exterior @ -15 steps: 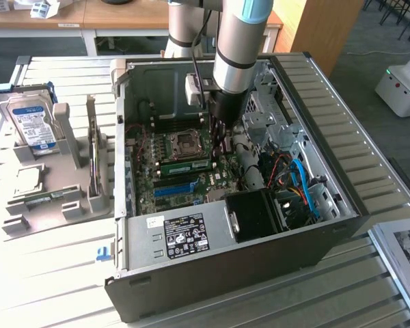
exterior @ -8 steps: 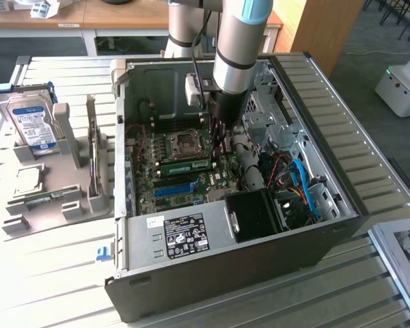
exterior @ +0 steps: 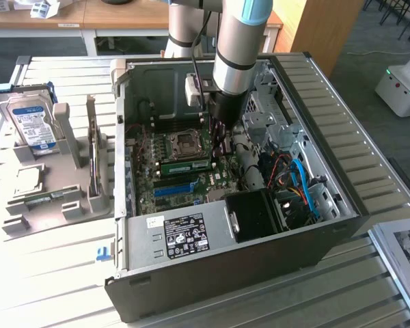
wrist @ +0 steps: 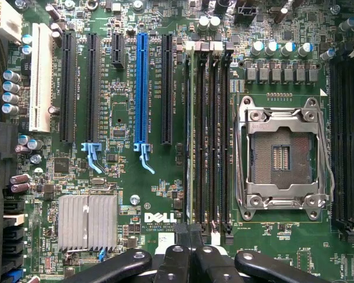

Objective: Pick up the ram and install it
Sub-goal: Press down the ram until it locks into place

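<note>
Green stick: the ram (exterior: pixel 185 164) stands on edge in a memory slot of the motherboard (exterior: pixel 165 179), just beside the processor socket (exterior: pixel 185 143); from the wrist camera it shows as a thin edge (wrist: pixel 189 135) in the slot next to the empty black slots (wrist: pixel 212 135).
Pincer: its black linkage (wrist: pixel 189 259) sits at the near edge of the wrist view, the inner fingers (wrist: pixel 176 262) drawn together right above the end of the ram's slot. Nothing shows between them, though I cannot tell whether they pinch the ram's edge. In the exterior view the pincer (exterior: pixel 221 133) hangs inside the case, just above the ram.
Blue slot: a long blue slot (wrist: pixel 141 88) runs parallel to the ram, with black slots on either side; it shows as well in the exterior view (exterior: pixel 174 188).
Heatsink: a ribbed silver block (wrist: pixel 87 221) sits near the Dell lettering.
Case: an open computer case (exterior: pixel 212 273) lies on its side on the slatted surface (exterior: pixel 48 273), with a power supply (exterior: pixel 184 236) at its near edge.
Arm: silver and blue (exterior: pixel 239 48), it comes down into the case from above.
Holder: a grey rack (exterior: pixel 55 184) at the exterior view's left carries a blue-labelled hard drive (exterior: pixel 31 123), right beside the case.
</note>
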Robot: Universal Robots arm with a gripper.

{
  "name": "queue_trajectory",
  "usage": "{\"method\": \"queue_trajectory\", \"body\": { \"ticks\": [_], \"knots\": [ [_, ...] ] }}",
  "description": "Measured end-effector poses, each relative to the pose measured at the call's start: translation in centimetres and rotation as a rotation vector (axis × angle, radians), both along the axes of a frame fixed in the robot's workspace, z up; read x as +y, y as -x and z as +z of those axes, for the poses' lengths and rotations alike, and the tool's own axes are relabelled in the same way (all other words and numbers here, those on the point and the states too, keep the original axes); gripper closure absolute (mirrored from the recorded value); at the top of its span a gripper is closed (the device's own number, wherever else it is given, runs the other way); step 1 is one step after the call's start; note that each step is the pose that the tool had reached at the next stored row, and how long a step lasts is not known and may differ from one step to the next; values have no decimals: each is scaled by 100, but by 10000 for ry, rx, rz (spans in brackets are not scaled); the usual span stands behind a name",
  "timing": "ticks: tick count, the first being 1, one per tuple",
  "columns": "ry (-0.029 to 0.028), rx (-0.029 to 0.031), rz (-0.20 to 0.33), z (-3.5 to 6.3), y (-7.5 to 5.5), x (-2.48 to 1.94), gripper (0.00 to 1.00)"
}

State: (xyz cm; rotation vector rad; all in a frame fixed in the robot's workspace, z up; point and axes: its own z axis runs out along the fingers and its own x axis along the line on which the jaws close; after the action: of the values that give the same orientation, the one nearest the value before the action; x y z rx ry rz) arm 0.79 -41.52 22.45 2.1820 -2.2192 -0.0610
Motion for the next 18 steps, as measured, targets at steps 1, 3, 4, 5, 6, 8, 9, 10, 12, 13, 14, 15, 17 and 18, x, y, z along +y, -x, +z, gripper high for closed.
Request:
{"method": "queue_trajectory", "body": {
  "ticks": [1, 3, 4, 5, 6, 8, 9, 10, 12, 13, 14, 15, 17, 18],
  "knots": [
    [0, 0, 1, -1, 0, 0, 90],
    [-1, 0, 0, -3, 0, 0, 90],
    [0, 1, 0, -3, 0, 0, 90],
    [0, 0, 0, -3, 0, 0, 90],
    [-1, 0, 0, -3, 0, 0, 90],
    [-1, 0, 0, -5, 0, 0, 90],
    [-2, 0, 1, -7, 0, 0, 90],
    [0, 0, 1, -8, 0, 0, 90],
    [-1, 0, 1, -10, 0, 0, 90],
    [-1, 0, 0, -11, 0, 0, 90],
    [-1, 0, 0, -11, 0, 0, 90],
    [-1, 0, 0, -11, 0, 0, 90],
    [-1, 0, 0, -13, 0, 0, 90],
    [-1, 0, 0, -14, 0, 0, 90]
  ]
}}
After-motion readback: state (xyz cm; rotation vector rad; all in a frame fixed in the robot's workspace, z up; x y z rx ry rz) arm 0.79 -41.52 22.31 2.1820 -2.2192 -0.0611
